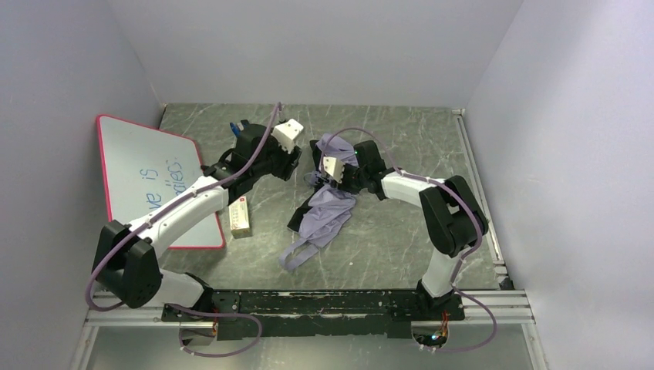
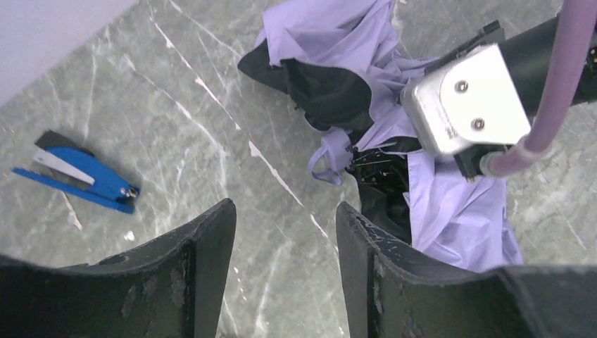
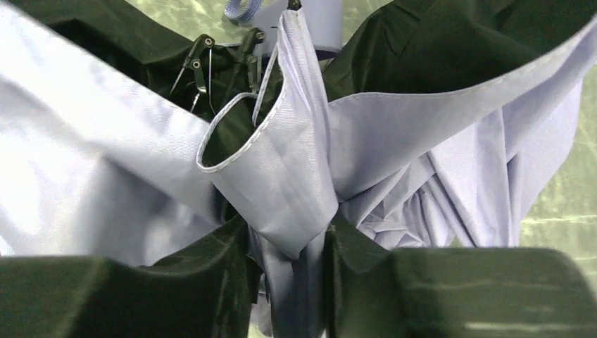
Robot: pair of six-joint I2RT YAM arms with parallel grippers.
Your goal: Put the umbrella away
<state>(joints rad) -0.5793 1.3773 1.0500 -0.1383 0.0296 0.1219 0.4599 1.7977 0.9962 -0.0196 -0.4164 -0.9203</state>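
Observation:
The umbrella [image 1: 328, 214] lies collapsed and loose on the grey marbled table [image 1: 385, 239], pale lavender fabric with a black lining, and its strap loop [image 1: 296, 256] trails toward the near edge. My right gripper [image 3: 292, 260] is shut on a fold of the umbrella's fabric [image 3: 281, 162], with thin black ribs [image 3: 200, 63] showing behind it. In the top view the right gripper [image 1: 322, 183] sits near the umbrella's middle. My left gripper [image 2: 285, 211] stands open above bare table, nothing between its fingers, just left of the umbrella [image 2: 450, 211]. In the top view the left gripper [image 1: 291, 160] is a short way from the right one.
A red-framed whiteboard [image 1: 146, 177] lies at the left under my left arm. A small white and red box [image 1: 239, 217] sits beside it. A blue hand tool [image 2: 81, 179] lies at the far left of the table. Walls close three sides, and a metal rail [image 1: 478, 193] runs along the right.

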